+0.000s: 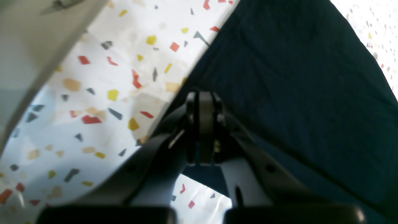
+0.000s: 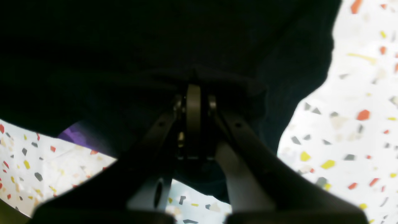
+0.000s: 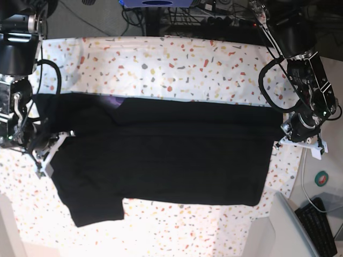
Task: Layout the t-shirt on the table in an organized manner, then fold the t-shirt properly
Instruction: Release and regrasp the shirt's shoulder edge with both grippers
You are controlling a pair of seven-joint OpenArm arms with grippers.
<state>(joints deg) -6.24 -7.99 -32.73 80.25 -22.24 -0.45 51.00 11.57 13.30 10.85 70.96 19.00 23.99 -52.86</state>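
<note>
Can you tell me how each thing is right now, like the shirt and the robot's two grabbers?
t-shirt: spread across the table, held at both ends, a bit of purple print peeking out near one sleeve.
left gripper: jaws shut on the t-shirt's edge.
right gripper: jaws shut on the t-shirt's cloth.
table: covered by a speckled white cloth, shirt lying on it.
</note>
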